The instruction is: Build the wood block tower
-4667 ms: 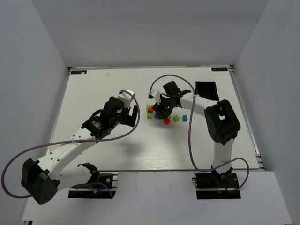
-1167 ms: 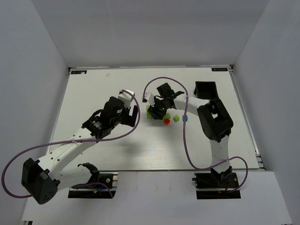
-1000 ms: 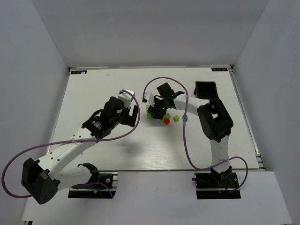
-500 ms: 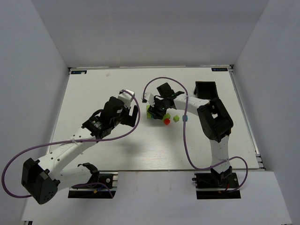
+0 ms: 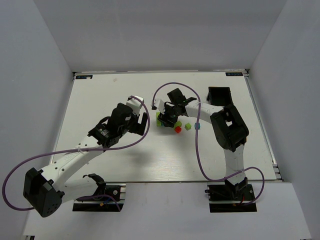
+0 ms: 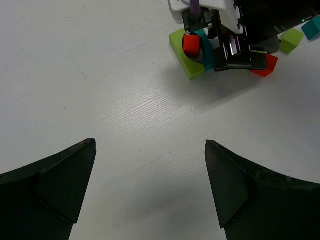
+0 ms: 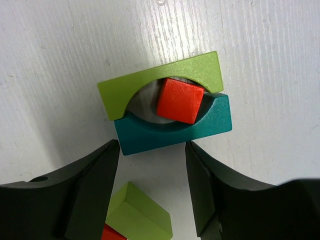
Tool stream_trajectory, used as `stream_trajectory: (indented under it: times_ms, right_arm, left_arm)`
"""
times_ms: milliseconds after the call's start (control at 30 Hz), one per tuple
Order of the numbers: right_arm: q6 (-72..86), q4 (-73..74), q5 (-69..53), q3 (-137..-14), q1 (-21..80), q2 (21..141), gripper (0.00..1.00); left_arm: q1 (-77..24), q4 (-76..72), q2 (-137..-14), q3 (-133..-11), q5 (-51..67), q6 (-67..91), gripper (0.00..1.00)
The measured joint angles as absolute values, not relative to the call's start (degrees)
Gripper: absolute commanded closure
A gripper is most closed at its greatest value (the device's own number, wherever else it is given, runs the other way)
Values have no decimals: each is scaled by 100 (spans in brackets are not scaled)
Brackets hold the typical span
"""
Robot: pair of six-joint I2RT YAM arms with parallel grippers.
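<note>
The wood block tower's pieces lie low on the table. A lime arch block (image 7: 150,82) and a teal arch block (image 7: 172,132) lie flat, hollow sides facing, and a red cube (image 7: 180,100) sits in the round hole between them. My right gripper (image 7: 152,150) hangs open just over the teal arch's near edge, holding nothing; from above the right gripper (image 5: 167,116) covers most of this cluster. Far from the blocks, my left gripper (image 6: 150,145) stands wide open over bare table. The left wrist view shows the red cube (image 6: 190,43) and lime arch (image 6: 186,55).
Loose blocks lie right of the cluster: a red block (image 5: 177,129), a green cube (image 5: 188,126) and a teal cube (image 5: 197,125). Another lime block (image 7: 137,215) sits under my right fingers. A black tray (image 5: 220,95) stands at the back right.
Since the oldest frame my right gripper has shifted a little left over the arch blocks. In the last second its jaws have widened slightly. The left arm has stayed still.
</note>
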State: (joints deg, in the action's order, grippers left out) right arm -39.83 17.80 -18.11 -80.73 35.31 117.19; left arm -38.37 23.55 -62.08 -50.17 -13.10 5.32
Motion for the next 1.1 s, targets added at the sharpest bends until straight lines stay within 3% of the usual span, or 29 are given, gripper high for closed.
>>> stream_trajectory:
  times_ms: [233,533,800,1100]
  right_arm:
    - [-4025,1772,-1804,-8073,3527,11740,38]
    - [-4073,1789,-1820,-8073,3481,11738,28]
    - [-4082,1984,-1833,-7944,3367,11603,25]
    - [-4093,2272,-2053,-7282,3282,10409,27]
  left_arm:
    - [-3837,2355,-6254,-5017,-1310,532,0]
    - [-3837,2355,-6254,-5017,-1310,532,0]
    - [-3837,2355,-6254,-5017,-1310,532,0]
    - [-3837,2355,-6254,-5017,-1310,532,0]
